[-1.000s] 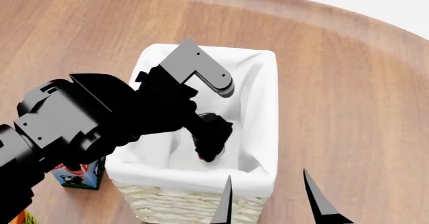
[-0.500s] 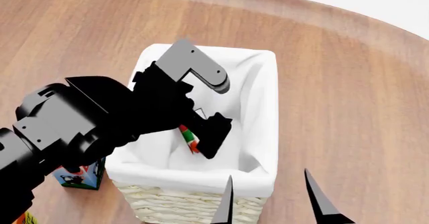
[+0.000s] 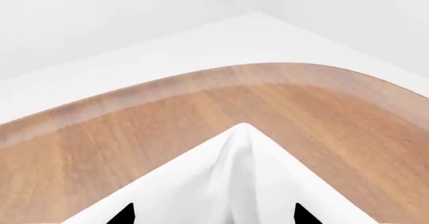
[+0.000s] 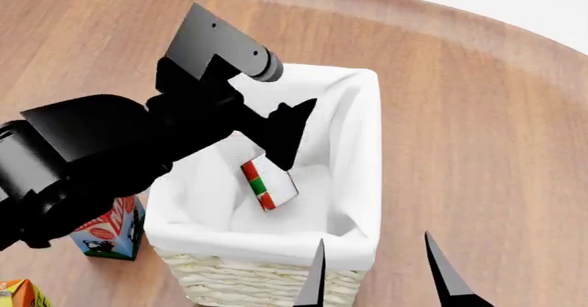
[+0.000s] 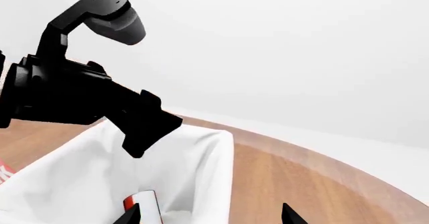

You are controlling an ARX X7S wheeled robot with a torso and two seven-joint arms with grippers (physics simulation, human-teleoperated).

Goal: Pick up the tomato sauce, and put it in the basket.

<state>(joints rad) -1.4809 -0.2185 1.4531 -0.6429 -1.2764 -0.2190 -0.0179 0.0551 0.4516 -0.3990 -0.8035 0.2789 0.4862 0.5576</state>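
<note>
The left claw (image 4: pixel 280 131) hangs above the basket (image 4: pixel 354 248), fingers apart and empty; the tomato sauce (image 4: pixel 267 184) lies tilted inside.

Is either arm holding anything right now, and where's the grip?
Nothing held. The tomato sauce lies loose in the basket; left gripper above it, right gripper empty.

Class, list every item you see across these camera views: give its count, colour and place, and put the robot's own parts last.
tomato sauce: 1, red, green and white can, lying tilted inside the basket
basket: 1, cream wicker with white liner, table centre
carton: 1, blue, red and white, beside basket's left
orange item: 1, at the picture's lower left corner, mostly cut off
table: 1, brown wood, round-edged
left gripper: 1, black, open above the basket
right gripper: 1, black, open, near the basket's front
</note>
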